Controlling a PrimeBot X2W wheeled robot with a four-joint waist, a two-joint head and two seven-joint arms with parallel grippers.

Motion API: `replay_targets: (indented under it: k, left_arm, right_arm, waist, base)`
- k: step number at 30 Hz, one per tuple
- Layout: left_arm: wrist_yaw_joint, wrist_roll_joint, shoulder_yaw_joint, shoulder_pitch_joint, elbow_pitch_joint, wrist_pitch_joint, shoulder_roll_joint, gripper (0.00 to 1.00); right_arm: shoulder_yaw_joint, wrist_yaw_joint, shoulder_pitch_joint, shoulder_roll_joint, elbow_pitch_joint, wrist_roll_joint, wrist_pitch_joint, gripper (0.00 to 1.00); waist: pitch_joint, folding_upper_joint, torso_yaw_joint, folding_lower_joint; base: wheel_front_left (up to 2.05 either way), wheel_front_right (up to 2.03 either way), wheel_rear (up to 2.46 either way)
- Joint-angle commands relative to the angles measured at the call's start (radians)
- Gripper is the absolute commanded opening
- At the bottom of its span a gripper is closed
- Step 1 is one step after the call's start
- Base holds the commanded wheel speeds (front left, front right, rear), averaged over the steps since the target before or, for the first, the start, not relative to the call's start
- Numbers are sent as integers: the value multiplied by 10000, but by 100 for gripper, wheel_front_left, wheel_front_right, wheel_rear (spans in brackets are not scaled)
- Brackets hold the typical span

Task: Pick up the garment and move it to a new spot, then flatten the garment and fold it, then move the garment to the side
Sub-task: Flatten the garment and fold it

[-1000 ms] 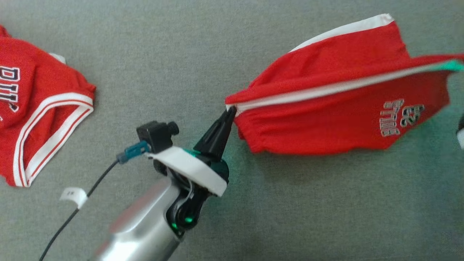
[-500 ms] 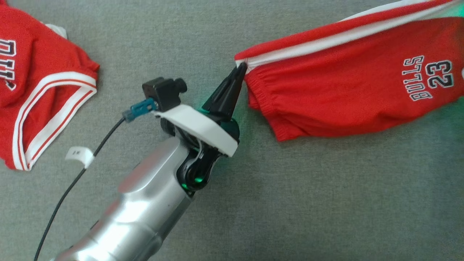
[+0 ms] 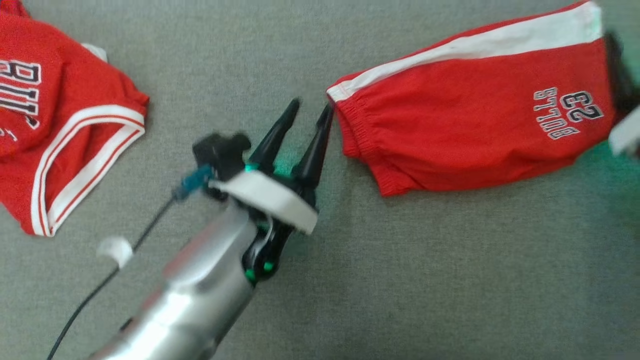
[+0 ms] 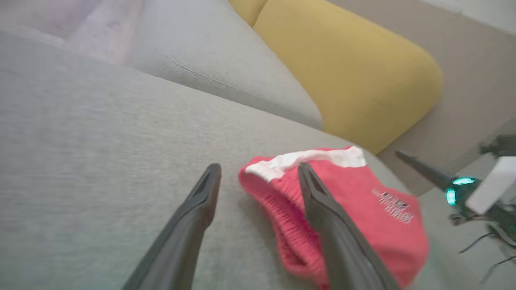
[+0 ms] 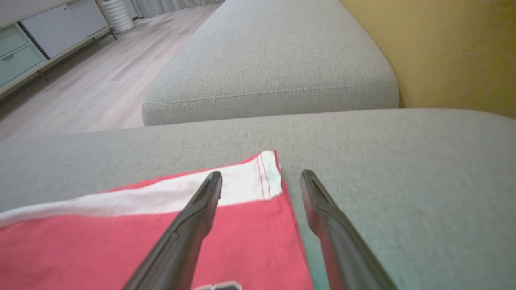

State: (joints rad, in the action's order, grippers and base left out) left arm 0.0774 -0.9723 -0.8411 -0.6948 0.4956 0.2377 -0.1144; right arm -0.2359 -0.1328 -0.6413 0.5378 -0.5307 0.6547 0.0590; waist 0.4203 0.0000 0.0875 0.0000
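The garment (image 3: 475, 130) is a pair of red shorts with a white side stripe and a printed number, lying spread on the grey sofa seat (image 3: 400, 280). My left gripper (image 3: 311, 106) is open at the waistband corner, and its right finger touches or nearly touches the cloth. In the left wrist view that gripper (image 4: 259, 166) straddles the white corner of the garment (image 4: 363, 201). My right gripper (image 5: 261, 174) is open over the hem corner of the garment (image 5: 100, 241). Its blurred fingers (image 3: 617, 75) show at the right edge of the head view.
A second red jersey (image 3: 65, 130) with white trim lies at the far left of the seat. A yellow cushion (image 4: 342, 68) backs the sofa. Another grey seat cushion (image 5: 270, 68) adjoins, and the wooden floor (image 5: 80, 80) lies beyond its edge.
Both grippers have gone from shut on the garment's ends to open. The garment, held stretched and lifted before, now lies flat on the seat. The head camera shifted slightly.
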Motion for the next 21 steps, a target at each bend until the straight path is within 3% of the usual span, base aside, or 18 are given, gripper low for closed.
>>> replay_targets:
  k: [1, 7, 10, 14, 21]
  left_arm:
    - [-120, 264, 243, 50, -289, 135, -269, 100]
    - [-1935, 3329, 1777, 2019, -2441, 236, -190, 100]
    - [-2507, 4770, 2481, 3247, -3667, 238, 71, 100]
    - [-2672, 5925, 2993, 4573, -4711, 239, 374, 100]
    - [-2301, 6684, 3143, 5411, -5042, 240, 594, 100]
  right_arm:
    - [-102, 21, 382, 219, 324, 80, -132, 100]
    - [115, 21, 1815, -203, 716, 384, -522, 100]
    - [739, 21, 1872, -301, 267, 70, -723, 100]
    - [1882, 21, 1416, -532, -788, -652, -848, 100]
    - [3012, 21, 557, -833, -3218, -1736, -333, 100]
  waist:
    - [-227, 0, -89, 0]
    - [-702, 0, 6, 0]
    - [-817, 0, 341, 0]
    - [-904, 0, 938, 0]
    - [-917, 0, 1788, 0]
  base:
    - [0, 0, 0]
    - [0, 0, 0]
    - [0, 0, 0]
    - [0, 0, 0]
    - [0, 0, 0]
